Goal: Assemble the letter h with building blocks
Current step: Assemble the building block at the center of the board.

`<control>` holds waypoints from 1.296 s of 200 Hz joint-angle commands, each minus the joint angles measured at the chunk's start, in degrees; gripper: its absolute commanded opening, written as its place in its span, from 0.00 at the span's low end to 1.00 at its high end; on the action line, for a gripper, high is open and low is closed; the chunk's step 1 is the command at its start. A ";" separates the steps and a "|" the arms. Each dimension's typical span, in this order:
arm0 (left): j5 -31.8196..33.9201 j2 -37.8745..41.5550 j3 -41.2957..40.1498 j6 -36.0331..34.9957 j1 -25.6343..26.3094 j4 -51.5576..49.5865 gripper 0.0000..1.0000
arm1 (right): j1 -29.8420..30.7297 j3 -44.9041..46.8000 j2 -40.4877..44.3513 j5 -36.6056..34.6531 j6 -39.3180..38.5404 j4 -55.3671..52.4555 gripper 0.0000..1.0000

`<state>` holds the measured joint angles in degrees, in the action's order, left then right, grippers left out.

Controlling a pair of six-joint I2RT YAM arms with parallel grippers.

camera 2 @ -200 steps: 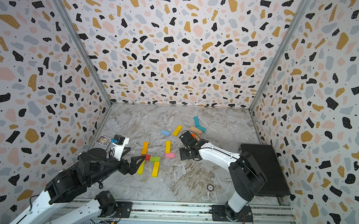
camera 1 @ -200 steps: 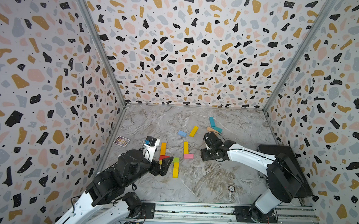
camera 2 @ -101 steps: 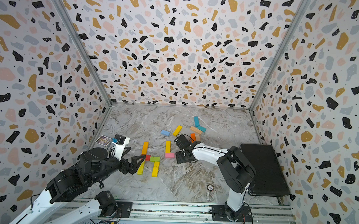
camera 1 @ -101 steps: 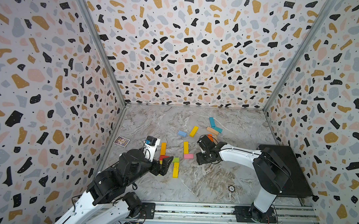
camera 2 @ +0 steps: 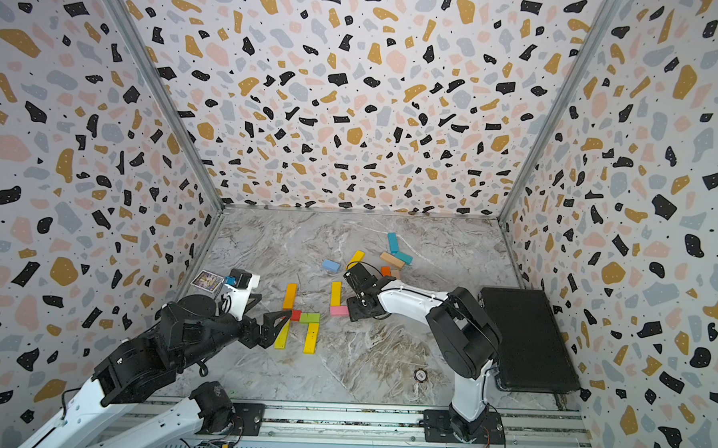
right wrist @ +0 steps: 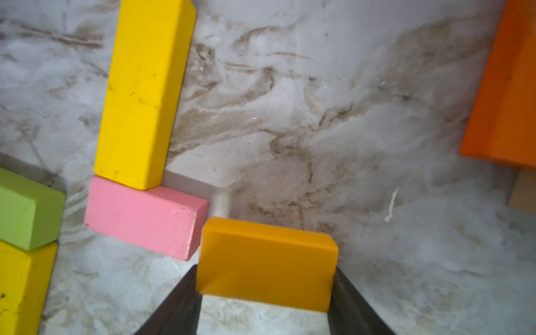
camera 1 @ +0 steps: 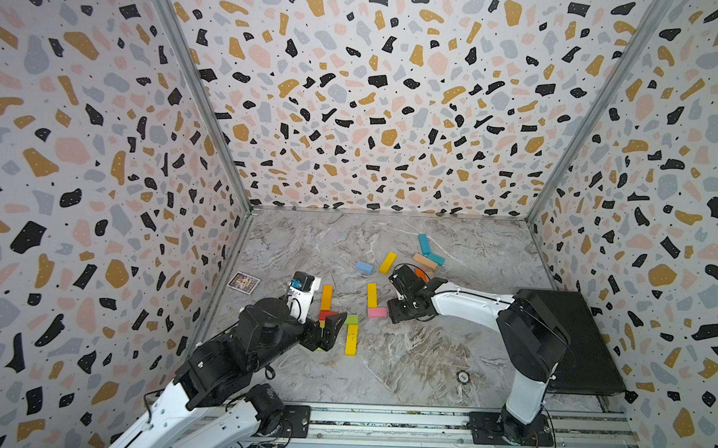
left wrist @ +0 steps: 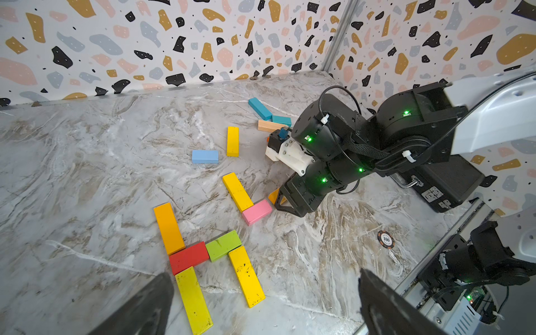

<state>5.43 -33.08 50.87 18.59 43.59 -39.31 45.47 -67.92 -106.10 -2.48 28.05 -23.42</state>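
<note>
**Amber block at the pink bar's free end**

The right fingers (right wrist: 351, 307) pinch a short amber wooden block (right wrist: 266, 261). It spans the gap from finger to finger, and its long axis seems to run that way. It sits low over the marble-patterned desk (camera 1: 405, 360), just beside the free end of a short pink wooden bar (right wrist: 139, 214) and roughly in line with it (whether the two touch, I cannot tell). The pink bar's other end butts a long yellow wooden bar (right wrist: 145, 92) at a right angle. To my eye the coming move turns on that one gap. The amber block has to close up against the pink end and carry the crossbar on toward the right arm's side.

The left fingers (left wrist: 145, 310) hang spread wide with nothing between them. Below them is a figure of orange, red, green and yellow bars (left wrist: 188, 257) already laid as an h. The right arm is plainly the nearer one to the pink bar. No container is in play: the rest of the blocks lie out on the desk, none in a box or tray.
</note>
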 commanded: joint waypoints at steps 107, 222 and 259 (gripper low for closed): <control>0.59 0.16 0.24 -0.92 -0.26 1.36 0.99 | -0.39 -1.48 -0.86 -1.91 0.52 -2.40 0.69; 0.79 0.62 0.00 -0.97 -0.27 1.45 0.99 | -5.38 6.86 13.39 6.89 4.14 5.80 0.87; 1.08 0.65 -0.15 -1.01 -0.26 1.34 0.99 | -10.56 8.72 7.89 20.21 8.08 12.06 0.85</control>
<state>5.52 -32.86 50.87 18.59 43.59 -39.33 36.91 -61.49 -94.78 8.23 32.80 -14.94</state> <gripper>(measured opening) 0.988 0.855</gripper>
